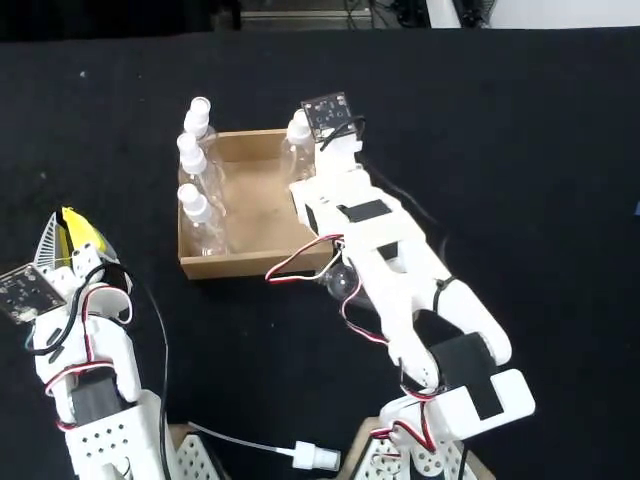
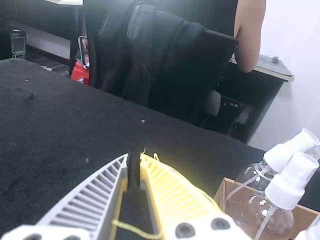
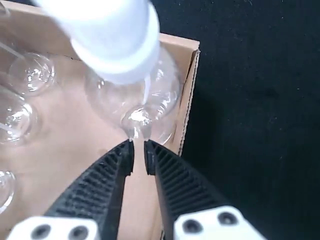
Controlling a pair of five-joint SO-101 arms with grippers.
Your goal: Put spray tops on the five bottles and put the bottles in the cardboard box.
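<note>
Where the right claw (image 3: 138, 150) hangs over the box (image 3: 65, 145), its black fingers (image 3: 100, 185) are closed to a thin slit with nothing between them. The tips are just beside a capped bottle (image 3: 162, 95) that stands upright in the box's far right corner, against the wall. Three more bottles (image 1: 195, 165) with white tops stand in a row along the opposite wall of the box. Just outside the box's near right corner, on the black counter (image 1: 520, 150), a clear bottle (image 1: 340, 283) peeks out from under the right arm; most of it is hidden, so I cannot tell whether it has a top. A loose spray top (image 1: 315, 458) with its thin tube lies on the counter near the arms' bases, well apart from the box. Off to the left, the left claw (image 2: 134, 159) hangs high over the counter, apart from the box, its white and yellow fingers pressed almost together and holding nothing.
</note>
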